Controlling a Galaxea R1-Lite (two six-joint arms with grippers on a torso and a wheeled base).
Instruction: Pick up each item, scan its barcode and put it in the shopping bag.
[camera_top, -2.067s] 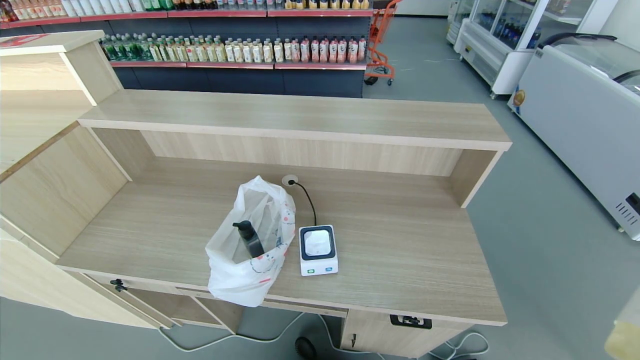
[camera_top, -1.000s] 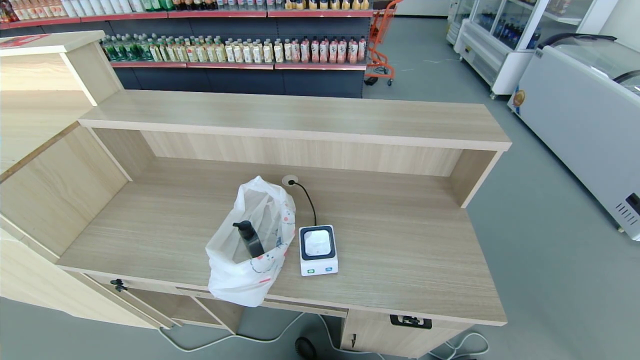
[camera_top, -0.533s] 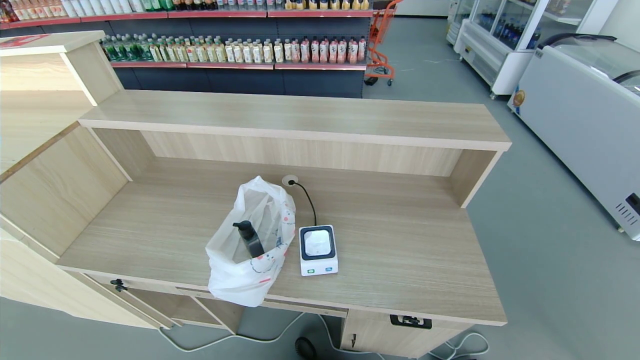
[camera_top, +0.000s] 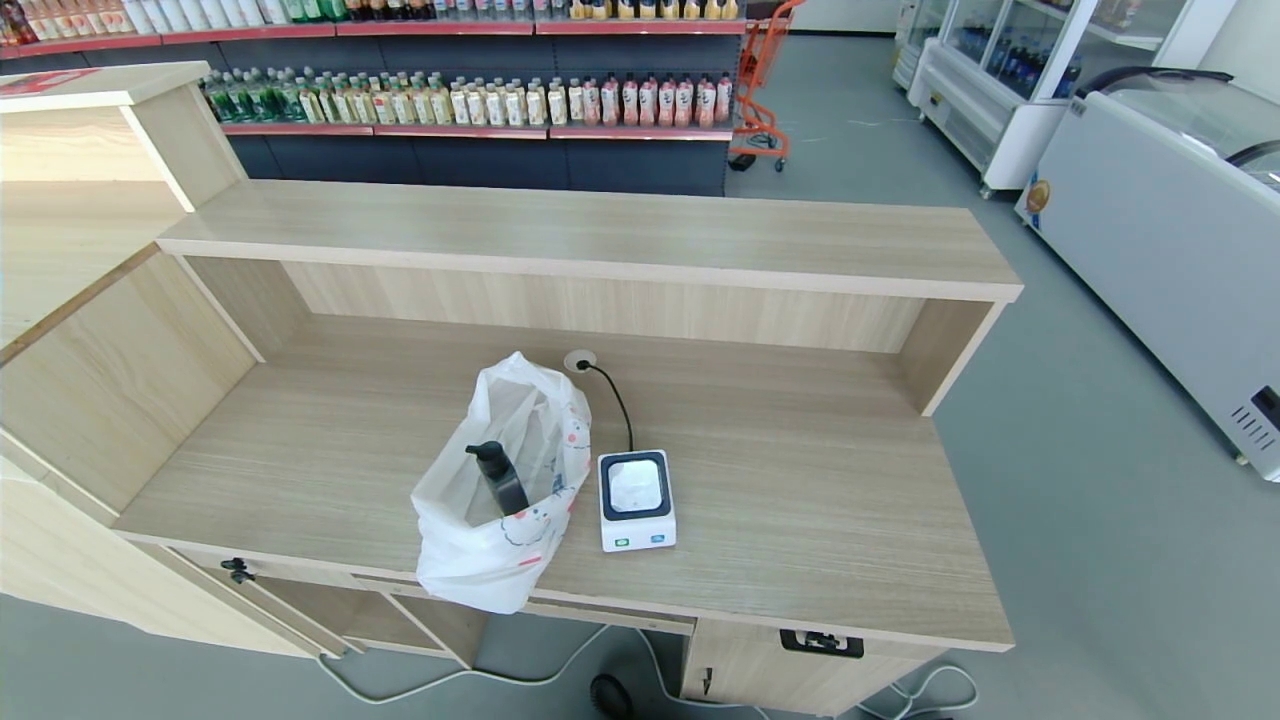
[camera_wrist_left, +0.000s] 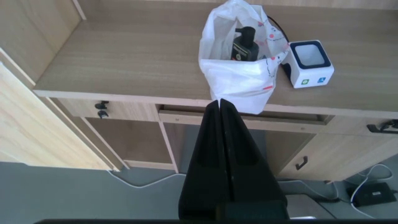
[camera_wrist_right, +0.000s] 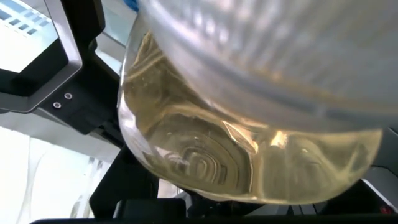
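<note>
A white plastic shopping bag stands open near the counter's front edge, with a black pump bottle upright inside it. Just to its right sits the white barcode scanner, its glass window facing up. My left gripper is shut and empty, raised in front of the counter and pointing at the bag, apart from it. In the right wrist view a clear bottle of yellowish liquid sits right against the camera, held in my right gripper, whose fingers it hides.
The scanner's black cable runs back to a grommet in the wooden counter. A raised ledge bounds the far side and a wooden wall the left. Drawers and cables sit below the front edge.
About two seconds ago a yellowish thing showed at the head view's lower right corner; it has since left that view. Bag, pump bottle and scanner have not moved.
</note>
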